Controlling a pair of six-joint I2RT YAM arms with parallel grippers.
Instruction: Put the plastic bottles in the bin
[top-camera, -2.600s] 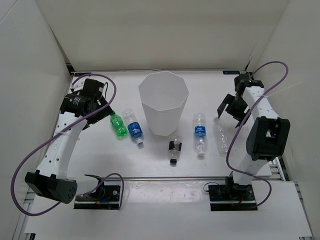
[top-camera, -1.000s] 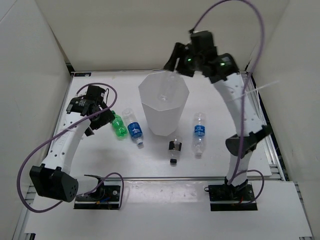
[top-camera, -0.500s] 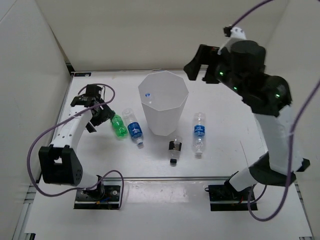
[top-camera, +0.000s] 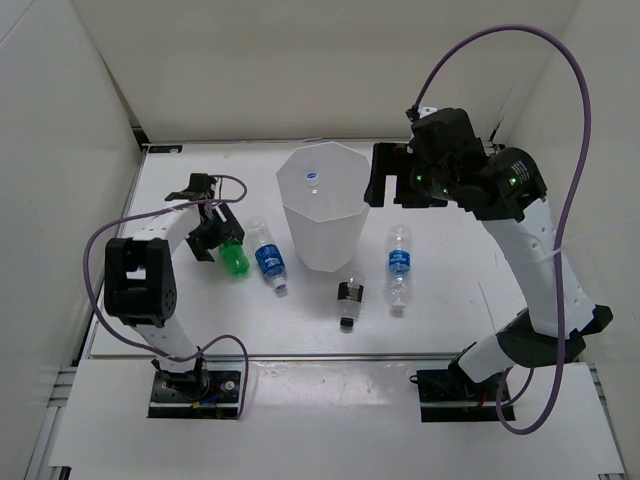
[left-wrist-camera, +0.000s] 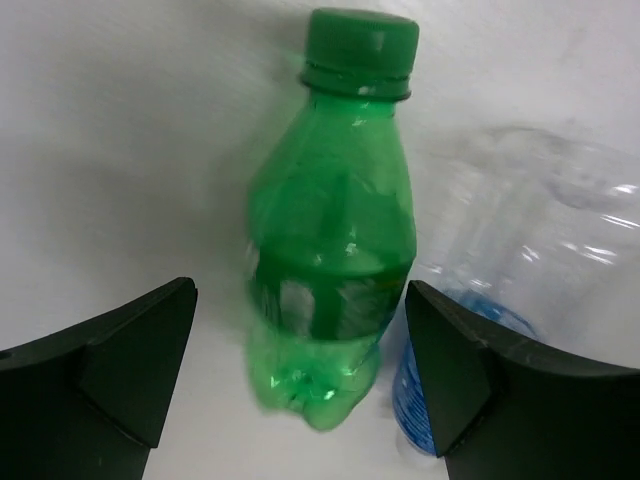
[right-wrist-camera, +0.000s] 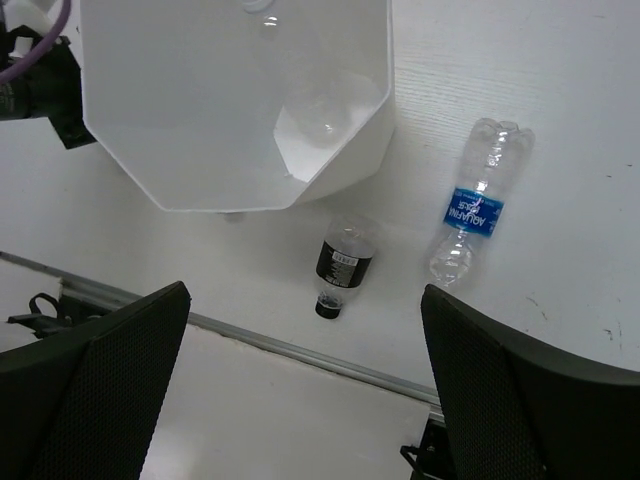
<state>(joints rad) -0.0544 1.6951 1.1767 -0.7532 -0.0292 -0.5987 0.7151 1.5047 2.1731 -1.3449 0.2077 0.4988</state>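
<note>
The white faceted bin (top-camera: 325, 240) stands mid-table, and a plain clear bottle (top-camera: 312, 180) lies inside it; both show in the right wrist view, bin (right-wrist-camera: 340, 150) and bottle (right-wrist-camera: 300, 70). A green bottle (top-camera: 236, 260) lies left of the bin beside a blue-label bottle (top-camera: 268, 258). My left gripper (top-camera: 214, 240) is open with its fingers on either side of the green bottle (left-wrist-camera: 335, 250). A black-label bottle (top-camera: 349, 297) and a second blue-label bottle (top-camera: 400, 265) lie in front and right of the bin. My right gripper (top-camera: 385, 180) is open and empty, high beside the bin's right rim.
White walls enclose the table on the left, back and right. A metal rail (right-wrist-camera: 300, 350) runs along the table's near edge. The blue-label bottle (left-wrist-camera: 500, 260) touches the green one on its right. The arm bases (top-camera: 190, 385) sit at the near edge.
My right arm lifted the plain clear bottle over the bin and let it go; it now lies inside. My left gripper has come down around the green bottle.
</note>
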